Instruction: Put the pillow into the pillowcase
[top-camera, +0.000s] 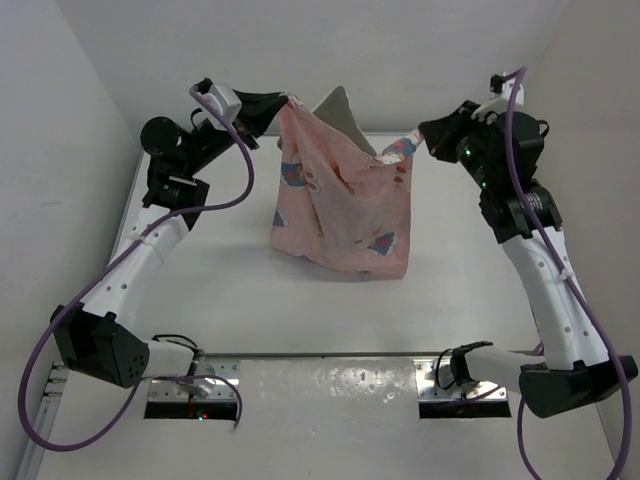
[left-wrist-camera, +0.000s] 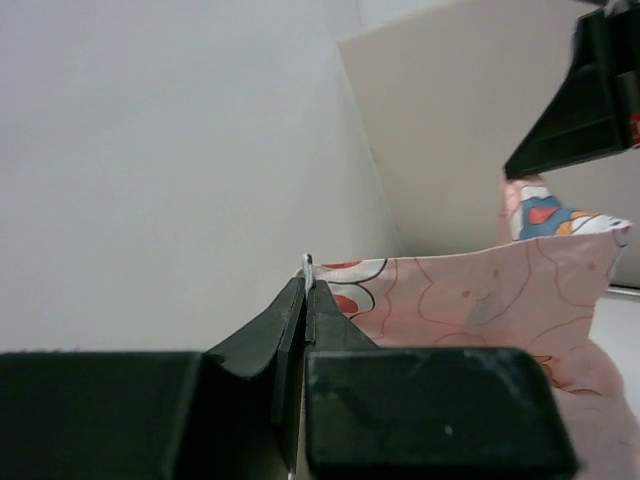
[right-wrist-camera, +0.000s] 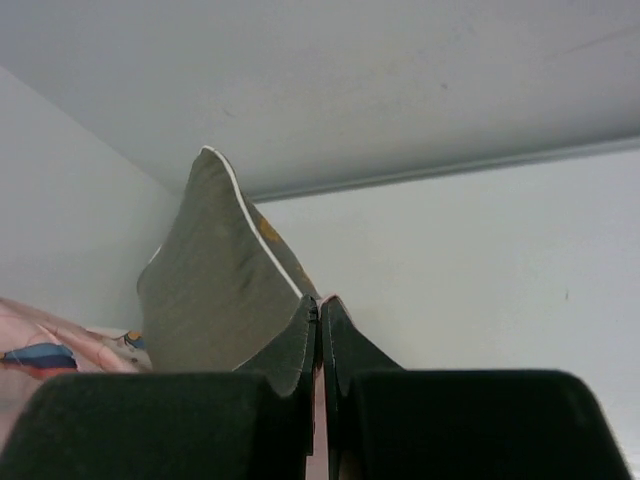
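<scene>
The pink bunny-print pillowcase (top-camera: 340, 205) hangs stretched between my two grippers above the table. My left gripper (top-camera: 287, 101) is shut on its top left corner; the left wrist view shows the pink fabric (left-wrist-camera: 480, 295) pinched at my left gripper's tips (left-wrist-camera: 307, 272). My right gripper (top-camera: 420, 143) is shut on the top right corner, with a sliver of pink between its tips (right-wrist-camera: 320, 302). The olive-brown pillow (top-camera: 340, 108) pokes up out of the case's opening at the back; its pale-piped corner (right-wrist-camera: 215, 270) shows in the right wrist view.
White walls enclose the table (top-camera: 200, 290) on the left, back and right. The arm bases and metal mounting plates (top-camera: 195, 385) sit at the near edge.
</scene>
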